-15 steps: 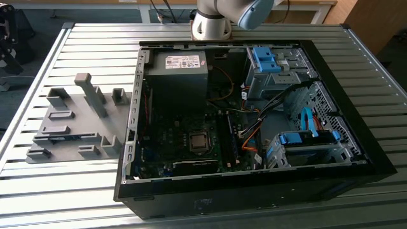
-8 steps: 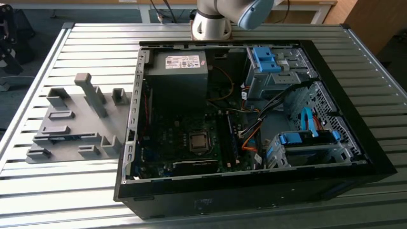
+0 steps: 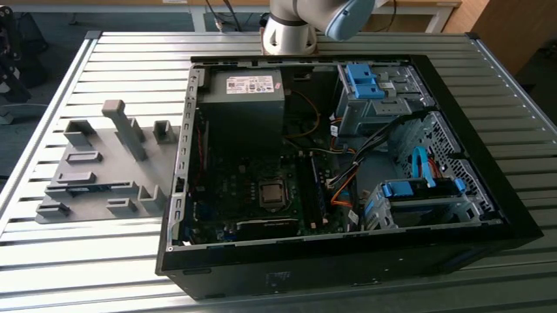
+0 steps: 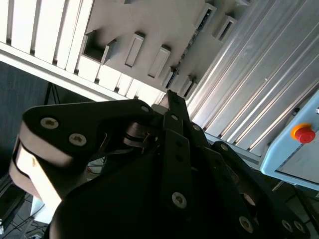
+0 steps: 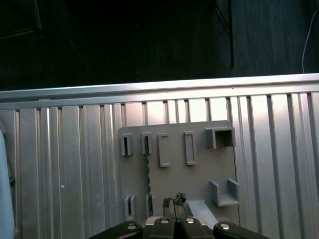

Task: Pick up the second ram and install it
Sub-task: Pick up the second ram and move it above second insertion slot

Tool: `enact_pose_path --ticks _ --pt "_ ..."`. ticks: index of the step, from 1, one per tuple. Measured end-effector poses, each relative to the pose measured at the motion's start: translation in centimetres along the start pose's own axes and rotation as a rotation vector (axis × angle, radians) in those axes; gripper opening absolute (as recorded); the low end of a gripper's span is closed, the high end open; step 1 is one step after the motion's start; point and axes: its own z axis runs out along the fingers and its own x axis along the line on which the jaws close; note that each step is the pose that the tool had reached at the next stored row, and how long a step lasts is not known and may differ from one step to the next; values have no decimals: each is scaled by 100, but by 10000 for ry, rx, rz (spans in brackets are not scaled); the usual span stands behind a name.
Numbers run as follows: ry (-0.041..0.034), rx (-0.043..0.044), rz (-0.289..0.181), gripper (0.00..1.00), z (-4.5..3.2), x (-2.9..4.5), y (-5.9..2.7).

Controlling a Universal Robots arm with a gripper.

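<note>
In the first wrist view the second ram (image 5: 147, 172) is a thin dark stick standing on edge in one pair of slots of the grey holder plate (image 5: 199, 174). My gripper (image 5: 174, 201) hangs well above that plate, a little to the side of the stick, fingertips close together with nothing between them. In the second wrist view its dark fingers (image 4: 173, 107) point toward the same plate (image 4: 164, 25). In the exterior view the holder plate (image 3: 109, 169) lies to the left of the open computer case (image 3: 331, 150).
Everything rests on a slatted aluminium table (image 3: 104, 261). Inside the case are a power supply (image 3: 244, 98), a motherboard with CPU socket (image 3: 272, 193), blue drive brackets (image 3: 366, 81) and loose cables. The arm's base (image 3: 291, 32) stands behind the case. A tall grey post (image 3: 129, 130) rises from the plate.
</note>
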Motion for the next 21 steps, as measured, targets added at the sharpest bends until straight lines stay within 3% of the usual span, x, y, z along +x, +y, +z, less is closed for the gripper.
enact_pose_path --ticks 4,6,7,9,11,12,21 --pt "12 16 -4 16 31 5 2" --pt "14 15 -8 29 44 6 2" --pt "15 17 -12 29 49 9 2" --pt "14 19 -19 41 64 12 1" --pt "21 19 -21 41 77 13 -1" --pt "24 18 -21 47 82 13 -1" --pt "29 20 -100 47 145 25 -4"
